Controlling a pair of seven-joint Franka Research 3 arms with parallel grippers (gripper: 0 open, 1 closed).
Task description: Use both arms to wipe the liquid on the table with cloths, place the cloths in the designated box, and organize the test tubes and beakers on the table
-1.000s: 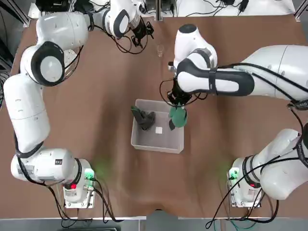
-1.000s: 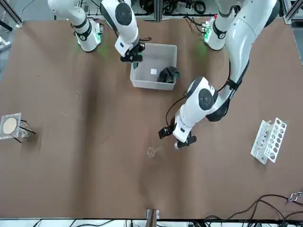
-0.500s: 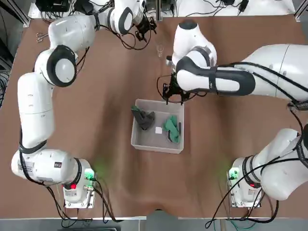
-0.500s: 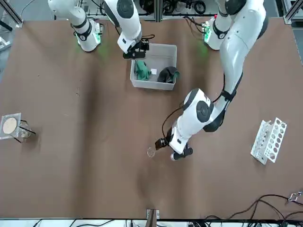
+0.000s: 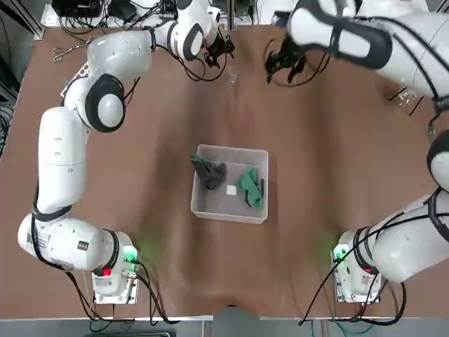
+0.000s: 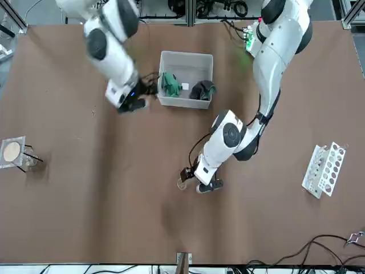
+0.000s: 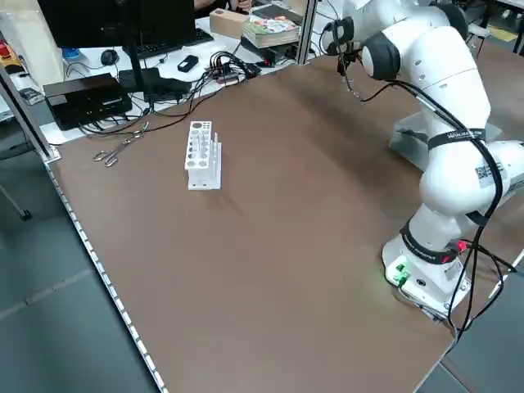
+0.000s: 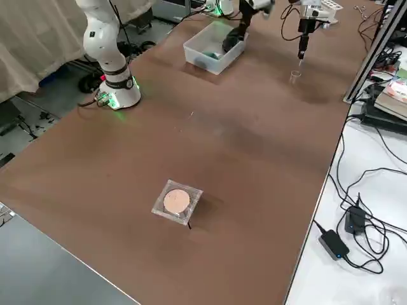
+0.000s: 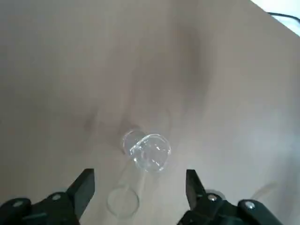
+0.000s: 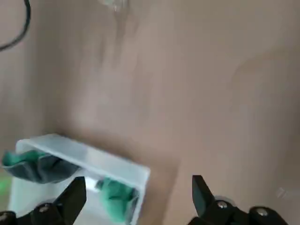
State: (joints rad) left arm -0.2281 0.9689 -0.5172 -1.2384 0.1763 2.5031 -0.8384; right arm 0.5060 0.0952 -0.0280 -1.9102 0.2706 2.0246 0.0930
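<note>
The box [image 5: 231,210] sits mid-table and holds both cloths, the dark one [image 5: 209,172] and the green one [image 5: 250,187]. My right gripper [image 5: 280,64] hangs open and empty, raised above the table's far side; its wrist view looks down on the box [image 10: 93,159]. A small clear beaker [image 5: 233,72] stands near the far edge. My left gripper [image 9: 138,185] is open just short of this beaker [image 9: 147,151], holding nothing. I see no liquid on the table [image 5: 140,140], and no test tubes can be told apart.
A white perforated rack [image 6: 324,169] lies at my far left, with scissors [image 7: 115,150] beyond it near the edge. At my far right a small stand with a tan disc on top [image 6: 14,153] rests on the table. Cables and gear line the far edge.
The right gripper opened and dropped the green cloth into the box, then rose and swung toward the far side. The left gripper slid closer to the beaker.
</note>
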